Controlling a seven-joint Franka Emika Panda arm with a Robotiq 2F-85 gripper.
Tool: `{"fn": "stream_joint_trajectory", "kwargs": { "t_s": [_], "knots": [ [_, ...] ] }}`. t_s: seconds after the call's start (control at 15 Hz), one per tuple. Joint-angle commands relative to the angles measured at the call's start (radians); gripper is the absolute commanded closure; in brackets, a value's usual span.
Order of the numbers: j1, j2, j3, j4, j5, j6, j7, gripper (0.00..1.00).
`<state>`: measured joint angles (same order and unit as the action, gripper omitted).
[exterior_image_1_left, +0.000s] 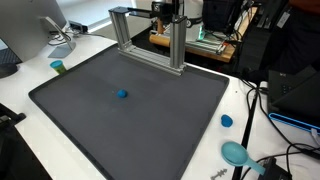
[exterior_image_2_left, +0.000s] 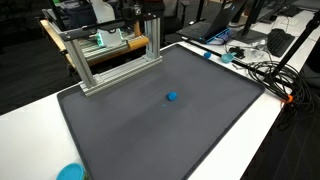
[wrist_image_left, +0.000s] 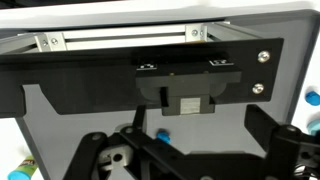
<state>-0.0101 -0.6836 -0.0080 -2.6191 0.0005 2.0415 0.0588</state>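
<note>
Grey mat (exterior_image_1_left: 130, 135) covers most of the white worktop (exterior_image_1_left: 30, 85).

Left to right, in an exterior view:
- green cup (exterior_image_1_left: 57, 67), small, on bare worktop off the mat's left corner
- blue ball (exterior_image_1_left: 122, 95), alone on the mat, left of centre; reads as a ball, too small to be sure
- aluminium frame (exterior_image_1_left: 150, 40), standing along the mat's far edge
- arm (exterior_image_1_left: 165, 9), up by the frame's top bar, well apart from the ball
- blue cap (exterior_image_1_left: 227, 121) and teal scoop (exterior_image_1_left: 237, 152), on bare worktop to the right

Wrist view: fingers (wrist_image_left: 92, 146) spread wide. They hold nothing and touch nothing. The ball sits small and low between them, and the frame's rail crosses the top.

Judgement: the work in hand looks like an approach to the ball.
- Come clear of the frame before dropping.
- Centre over the ball, one finger to each side.
- Descend slowly and squarely; a round thing would roll at the first off-centre nudge.
</note>
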Motion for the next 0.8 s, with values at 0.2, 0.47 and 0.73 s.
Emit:
{"fn": "stream_joint_trajectory", "kwargs": {
  "t_s": [0.2,0.47,0.73],
  "knots": [
    [-0.037,0.004,0.043,-0.057,-0.033,0.098,0.073,0.0],
    [-0.036,-0.01,0.022,-0.086,0.002,0.094,0.079,0.0],
    [-0.034,0.01,0.027,-0.07,-0.01,0.08,0.069,0.0]
  ]
}}
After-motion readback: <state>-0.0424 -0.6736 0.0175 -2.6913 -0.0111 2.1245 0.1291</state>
